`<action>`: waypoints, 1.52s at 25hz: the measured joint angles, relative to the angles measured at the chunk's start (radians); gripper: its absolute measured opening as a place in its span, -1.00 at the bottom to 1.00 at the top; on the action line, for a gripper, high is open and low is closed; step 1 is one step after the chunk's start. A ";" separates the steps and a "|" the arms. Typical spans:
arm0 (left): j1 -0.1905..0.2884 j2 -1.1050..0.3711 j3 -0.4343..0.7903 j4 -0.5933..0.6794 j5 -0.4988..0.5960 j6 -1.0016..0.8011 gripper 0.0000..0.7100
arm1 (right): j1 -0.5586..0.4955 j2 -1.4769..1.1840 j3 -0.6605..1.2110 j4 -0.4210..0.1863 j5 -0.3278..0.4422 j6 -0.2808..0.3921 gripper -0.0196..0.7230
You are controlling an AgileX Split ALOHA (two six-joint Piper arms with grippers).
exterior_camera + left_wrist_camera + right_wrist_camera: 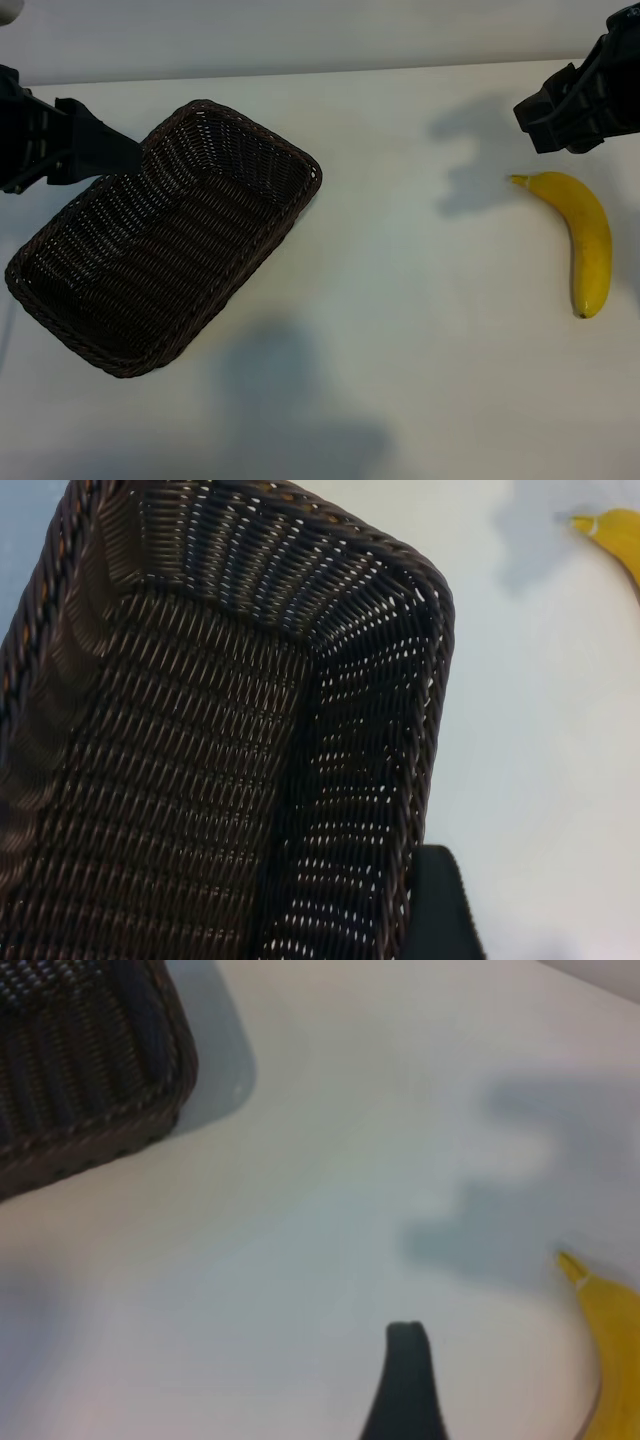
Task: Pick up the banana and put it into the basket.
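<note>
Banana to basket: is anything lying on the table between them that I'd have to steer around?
Nothing visible. The table between the banana and the basket shows only shadows. The right gripper hangs well above the banana's stem end, also unobstructed.

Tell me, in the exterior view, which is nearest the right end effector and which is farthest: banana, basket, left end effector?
1. Banana, below the right end effector.
2. Basket, across the table at left.
3. Left end effector, over the basket's far-left rim.
</note>
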 joint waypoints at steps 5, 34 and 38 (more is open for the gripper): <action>0.000 0.000 0.000 0.000 0.000 0.000 0.42 | 0.000 0.000 0.000 0.000 0.000 0.000 0.61; 0.000 0.000 0.000 0.025 -0.033 0.026 0.42 | 0.000 0.000 0.000 -0.006 0.001 0.000 0.61; 0.000 0.000 0.000 -0.026 -0.050 0.006 0.42 | 0.000 0.000 0.000 -0.006 0.001 0.000 0.61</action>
